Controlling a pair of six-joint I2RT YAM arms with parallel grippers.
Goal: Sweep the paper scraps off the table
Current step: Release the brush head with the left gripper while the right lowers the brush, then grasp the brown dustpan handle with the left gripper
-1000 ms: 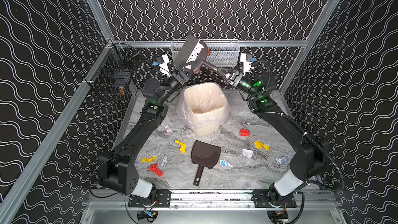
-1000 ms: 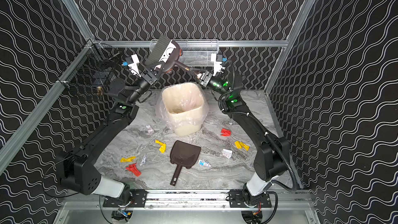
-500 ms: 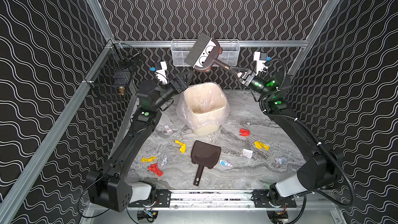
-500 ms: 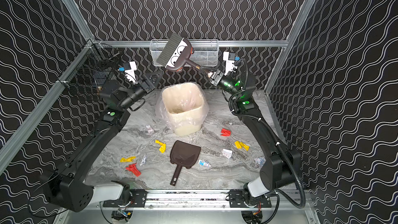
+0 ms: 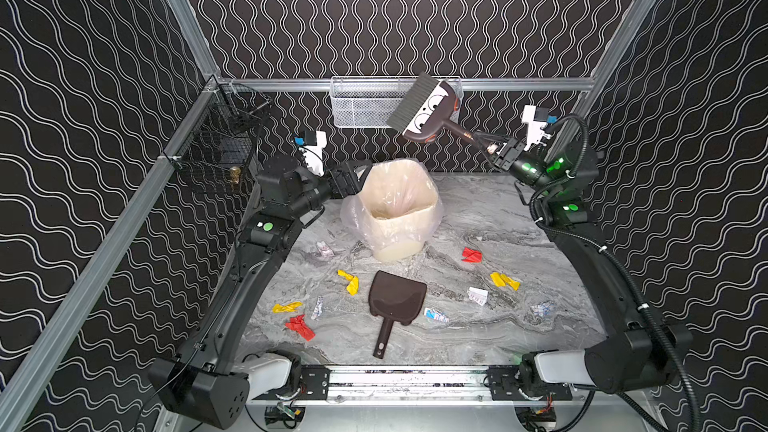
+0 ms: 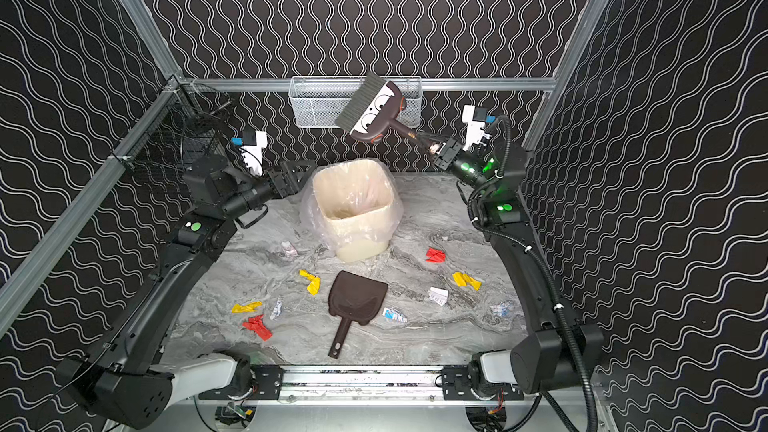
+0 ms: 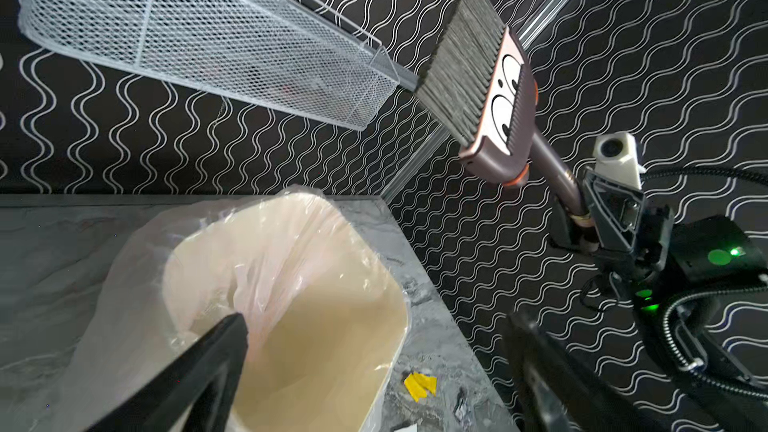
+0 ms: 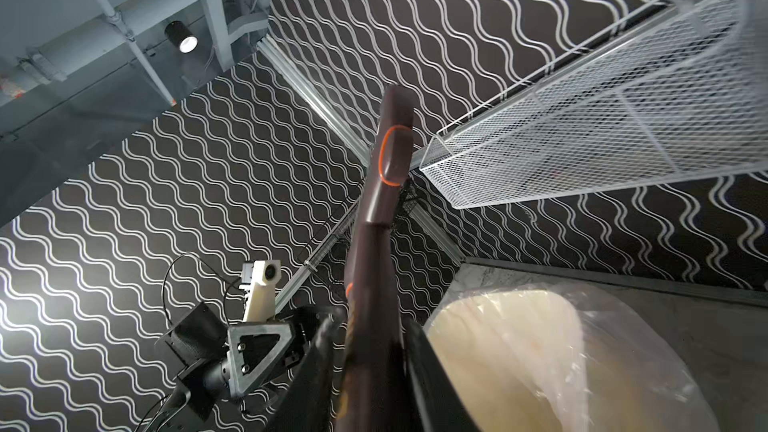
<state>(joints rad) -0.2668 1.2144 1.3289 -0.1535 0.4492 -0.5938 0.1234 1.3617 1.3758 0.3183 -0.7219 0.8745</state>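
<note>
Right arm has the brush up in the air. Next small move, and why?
Probably bring the right gripper down so the brush bristles reach the table near the red scrap. It is shut on the brush handle, high by the mesh basket, bristles up, while the paper scraps lie unswept and the dustpan sits untouched.

The left fingers (image 7: 199, 371), spread wide, have let go of the brush (image 5: 424, 114) and dropped down and back to hang beside the bin's (image 5: 430, 201) rim. The right fingers (image 8: 432, 376), clamped on the handle, have carried the brush rightward alone. Its head now sits before the right end of the basket (image 5: 357, 110). Both arms' elbows have swung lower and outward.
</note>
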